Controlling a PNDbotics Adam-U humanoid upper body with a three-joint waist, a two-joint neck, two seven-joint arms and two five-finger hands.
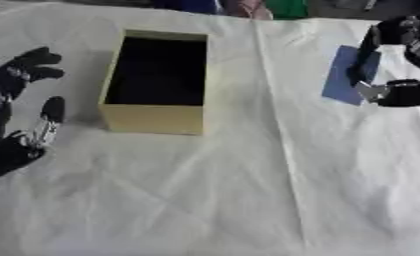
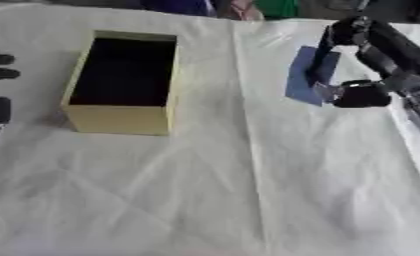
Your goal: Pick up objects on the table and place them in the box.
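Right hand (image 2: 358, 75), upper right of frame, fingers curled onto blue sheet (image 2: 303, 75), holding it up. Box (image 1: 152, 120) upper left w/ mouth up, ready. Left hand (image 1: 25, 95) idle, open, far left.

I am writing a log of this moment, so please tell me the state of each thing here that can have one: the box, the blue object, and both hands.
box: open at the top, upright, inside dark, contents cannot be told.
blue object: held up above the white cloth, outside the box, right hand over its right edge.
right hand: at the blue object, fingers gripping it.
left hand: idle left of the box, fingers relaxed, holding nothing.
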